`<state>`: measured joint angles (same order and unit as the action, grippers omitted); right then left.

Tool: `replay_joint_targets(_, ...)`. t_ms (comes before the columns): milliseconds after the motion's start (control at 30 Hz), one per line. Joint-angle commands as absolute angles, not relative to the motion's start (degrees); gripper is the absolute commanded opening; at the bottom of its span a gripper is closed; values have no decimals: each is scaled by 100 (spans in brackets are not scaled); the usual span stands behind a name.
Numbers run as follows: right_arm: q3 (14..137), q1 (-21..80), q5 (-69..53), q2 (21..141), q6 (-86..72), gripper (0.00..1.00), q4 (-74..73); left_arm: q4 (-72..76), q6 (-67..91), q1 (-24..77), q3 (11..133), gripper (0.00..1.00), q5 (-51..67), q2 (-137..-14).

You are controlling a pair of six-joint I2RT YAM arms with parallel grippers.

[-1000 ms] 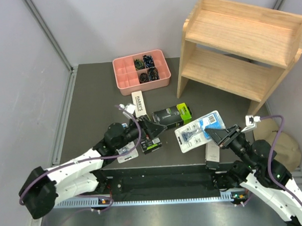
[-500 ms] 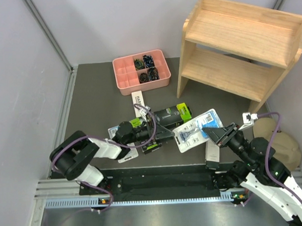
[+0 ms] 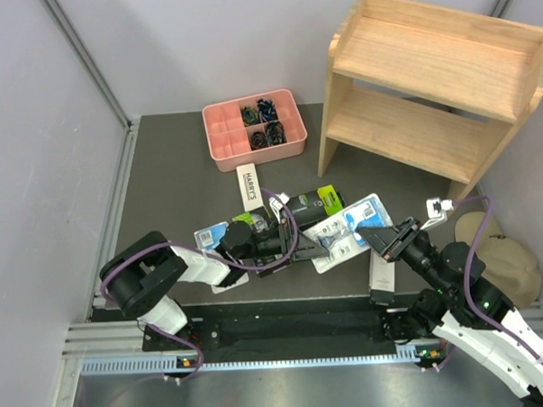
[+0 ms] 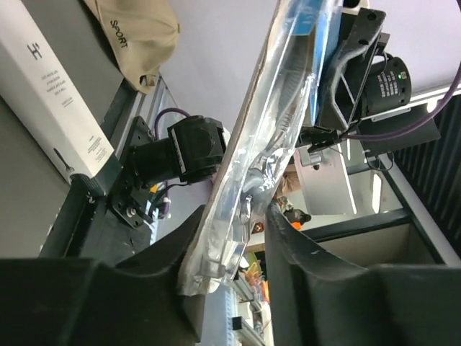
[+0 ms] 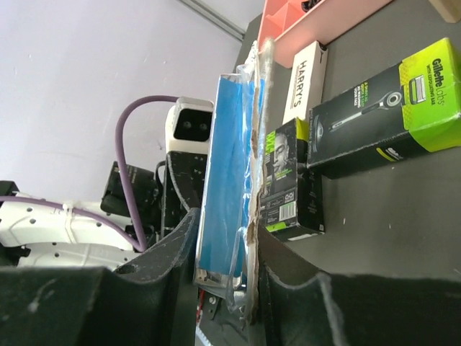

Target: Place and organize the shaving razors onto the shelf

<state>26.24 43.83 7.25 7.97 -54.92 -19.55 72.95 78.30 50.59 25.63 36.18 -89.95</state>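
A clear blister pack with a blue card (image 3: 343, 232) hangs above the mat between both arms. My right gripper (image 3: 374, 238) is shut on its right edge; in the right wrist view the card (image 5: 227, 180) stands pinched between the fingers of that gripper (image 5: 227, 245). My left gripper (image 3: 307, 241) has its jaws around the pack's left end. In the left wrist view the pack (image 4: 266, 130) lies against one finger and meets the other at the tip of the left gripper (image 4: 234, 238). The wooden shelf (image 3: 428, 79) stands at the back right.
On the mat lie a black box with a lime end (image 3: 312, 206), a white box (image 3: 251, 186), another blue blister pack (image 3: 210, 235) and a slim white box (image 3: 380, 275). A pink divided tray (image 3: 224, 142) sits at the back. A beige cap (image 3: 504, 256) lies at the right.
My left arm has swung right to the blister pack's left end and its jaws have narrowed around it. My right gripper has carried the pack slightly left.
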Motion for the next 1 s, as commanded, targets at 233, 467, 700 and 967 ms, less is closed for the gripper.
replay_joint_targets(233, 2716, 4403, 738, 896, -5616, 0, -1775, 9730, 7673, 5203, 2786, 0, 3612, -9088)
replay_joint_targets(467, 2848, 4403, 914, 923, -5616, 53, -2048, 9738, 7664, 5203, 2707, 0, 3516, -9026)
replay_joint_targets(700, 2883, 4403, 984, 914, -5625, 99, -2285, 9738, 7629, 5203, 2760, 0, 3270, -8921)
replay_joint_targets(967, 2971, 4395, 1046, 809, -5581, 99, -2505, 9729, 7445, 5203, 2786, 0, 2910, -8851)
